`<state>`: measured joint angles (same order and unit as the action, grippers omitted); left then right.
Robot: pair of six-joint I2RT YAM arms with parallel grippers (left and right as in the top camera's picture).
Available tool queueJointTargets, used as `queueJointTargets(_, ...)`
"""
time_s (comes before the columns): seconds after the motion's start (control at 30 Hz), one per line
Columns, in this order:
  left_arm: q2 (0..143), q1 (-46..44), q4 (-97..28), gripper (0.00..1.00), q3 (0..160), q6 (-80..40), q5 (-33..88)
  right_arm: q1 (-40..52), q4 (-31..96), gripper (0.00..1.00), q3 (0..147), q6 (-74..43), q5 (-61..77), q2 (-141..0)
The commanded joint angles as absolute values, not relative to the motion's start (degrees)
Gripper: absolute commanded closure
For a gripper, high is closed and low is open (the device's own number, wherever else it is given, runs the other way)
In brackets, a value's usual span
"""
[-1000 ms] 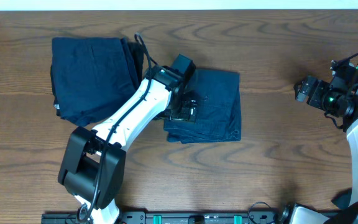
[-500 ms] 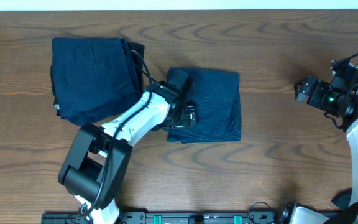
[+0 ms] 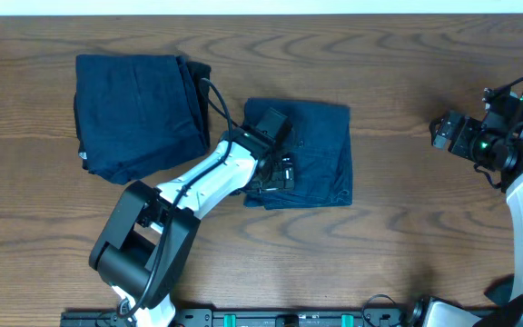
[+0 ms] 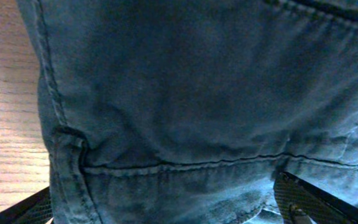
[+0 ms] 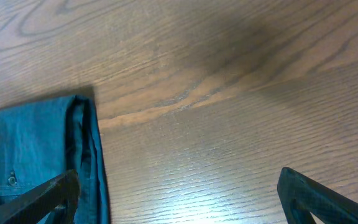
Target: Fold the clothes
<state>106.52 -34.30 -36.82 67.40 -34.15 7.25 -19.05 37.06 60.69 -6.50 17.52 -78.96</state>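
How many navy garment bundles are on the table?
2: one pile back left, one folded bundle at centre beneath the left tool. The pile may hide more.

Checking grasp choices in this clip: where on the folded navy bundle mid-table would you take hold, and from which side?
Probably its right edge, coming in low from the right. The folded bundle lies flat, its layers stack along that edge and nothing crowds it there; its left side sits close to the other pile and under the open left gripper.
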Motion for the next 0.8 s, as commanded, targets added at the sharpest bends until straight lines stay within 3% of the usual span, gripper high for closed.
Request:
queueJointTargets(0.0, 107.2, -34.4, -36.7, 0.02, 66.8, -36.2, 6.0, -19.3, 37.1, 0.01, 60.8, -6.1, 17.3, -78.6)
queueJointTargets(0.5, 107.2, -34.4, -30.3, 0.0, 59.7, -40.7, 5.3, -19.3, 37.1, 0.01, 60.8, -6.1, 17.3, -78.6)
queueJointTargets(0.53, 107.2, -34.4, -30.2, 0.06, 59.3, -41.1, 5.3, -19.3, 37.1, 0.01, 60.8, -6.1, 17.3, -78.6)
queueJointTargets(0.63, 107.2, -34.5, -30.3, 0.41, 59.0, -41.1, 5.3, -19.3, 37.1, 0.01, 60.8, -6.1, 17.3, -78.6)
queueJointTargets(0.7, 107.2, -34.5, -30.3, 0.5, 59.0, -41.1, 5.3, -19.3, 37.1, 0.01, 60.8, -6.1, 17.3, -78.6)
queueJointTargets(0.77, 107.2, -34.5, -30.3, 0.52, 59.0, -41.1, 5.3, -19.3, 37.1, 0.01, 60.8, -6.1, 17.3, -78.6)
